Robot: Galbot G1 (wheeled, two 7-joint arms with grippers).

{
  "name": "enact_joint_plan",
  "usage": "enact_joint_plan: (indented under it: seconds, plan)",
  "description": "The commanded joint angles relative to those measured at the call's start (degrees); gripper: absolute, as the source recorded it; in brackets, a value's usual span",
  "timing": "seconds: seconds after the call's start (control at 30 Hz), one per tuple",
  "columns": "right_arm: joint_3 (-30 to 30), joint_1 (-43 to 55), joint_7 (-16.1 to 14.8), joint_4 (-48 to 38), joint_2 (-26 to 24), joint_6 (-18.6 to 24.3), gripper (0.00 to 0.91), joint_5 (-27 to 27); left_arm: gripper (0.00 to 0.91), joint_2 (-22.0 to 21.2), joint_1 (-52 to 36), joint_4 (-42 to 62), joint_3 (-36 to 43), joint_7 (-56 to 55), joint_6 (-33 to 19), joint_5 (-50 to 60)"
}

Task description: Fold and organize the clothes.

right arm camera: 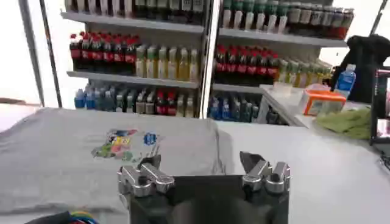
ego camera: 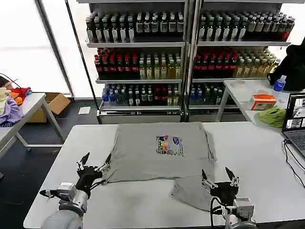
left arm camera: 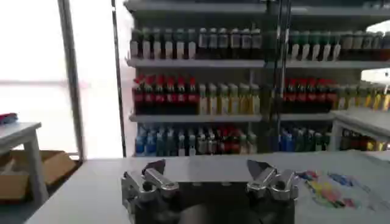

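on the table (ego camera: 267,157), one grey t-shirt (ego camera: 143,152), two open-fingered grippers

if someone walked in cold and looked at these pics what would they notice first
A grey cotton short-sleeved T-shirt with a small multicoloured chest print lies partly folded in the middle of the white table. The left gripper, open, sits at the shirt's near left corner, and the right gripper, also open, hovers over a flap near its near right edge. Behind, tall shelves of colourful drink bottles fill the background.

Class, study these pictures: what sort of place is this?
Probably a mock shop or lab: shelves of bottled drinks behind, a grey T-shirt on a white table, a laptop nearby.
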Motion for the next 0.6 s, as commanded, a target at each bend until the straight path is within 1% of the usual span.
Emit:
enact_joint_plan:
  seconds: [0.03,0.27,0.47,0.6]
  plan:
    - [-2.43,-1.67,1.34,-0.84,0.21,-0.06,0.907,-0.82,0.907,1.08,-0.08,2.84,0.34,0.78,3.59,0.34]
    - [-3.97,-2.16,3.74,-1.76,1.16,-0.4,0.907,-0.26,0.907,1.34,-0.46,4.54,1.0,1.01,4.48,0.5]
    - [-4.43,-2.82,4.45,-2.45,1.65,-0.41,0.907,-0.31,0.907,1.52,-0.93,6.58,1.35,1.17,5.51,0.47]
    - [-4.23,-2.95,4.12,-3.35,1.85,-0.21,0.907,-0.65,0.907,1.36,-1.32,7.99,1.67,1.2,5.79,0.72]
